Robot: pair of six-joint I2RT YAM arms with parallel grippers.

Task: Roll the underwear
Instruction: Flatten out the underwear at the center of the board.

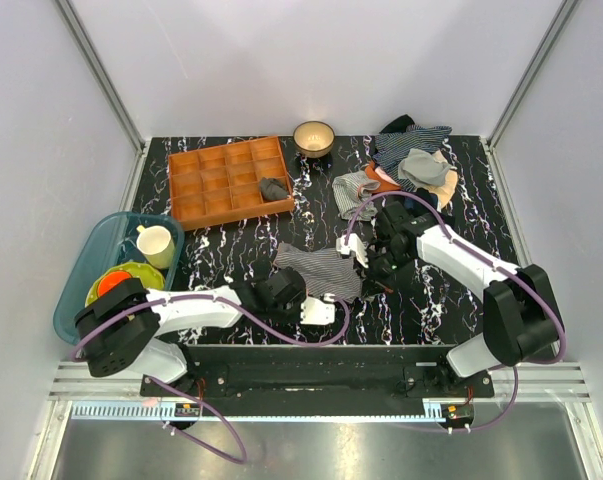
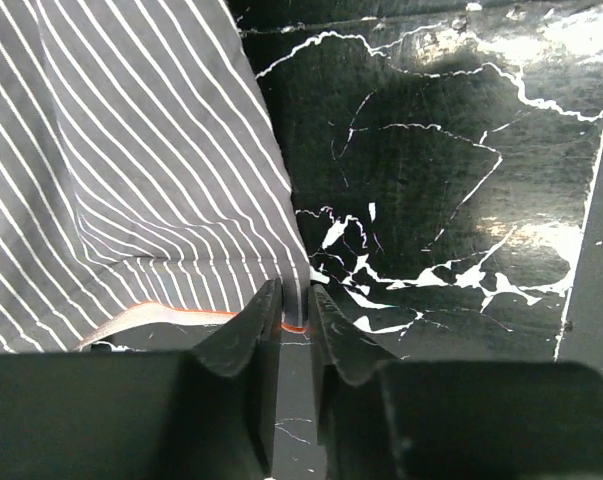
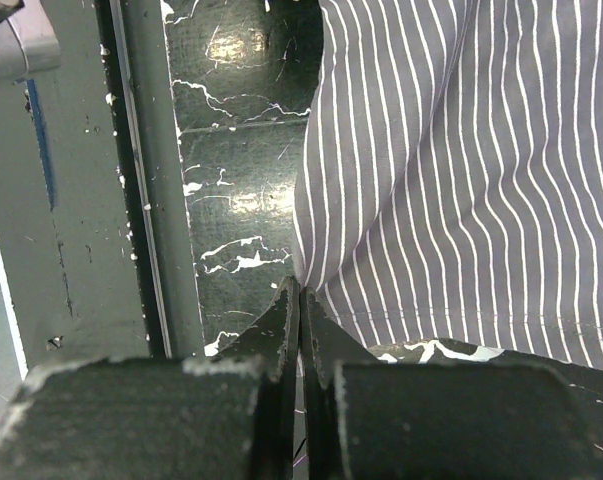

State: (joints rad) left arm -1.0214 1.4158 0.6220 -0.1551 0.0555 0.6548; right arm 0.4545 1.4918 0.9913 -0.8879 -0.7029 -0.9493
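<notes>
The underwear (image 1: 321, 268), grey with fine white stripes, lies spread on the black marbled table just in front of the arm bases. My left gripper (image 1: 289, 292) is at its near left corner. In the left wrist view the jaws (image 2: 296, 295) are closing on a corner of the underwear (image 2: 131, 150), where a thin orange edge shows. My right gripper (image 1: 366, 268) is at the cloth's right side. In the right wrist view its jaws (image 3: 301, 290) are pressed together on the edge of the underwear (image 3: 461, 150).
An orange compartment tray (image 1: 211, 195) at the back left holds a dark grey cloth bundle (image 1: 273, 188). A bowl (image 1: 313, 136) stands to the right of it. A pile of clothes (image 1: 413, 165) lies at the back right. A blue bin (image 1: 81, 275) with a cup stands at the left.
</notes>
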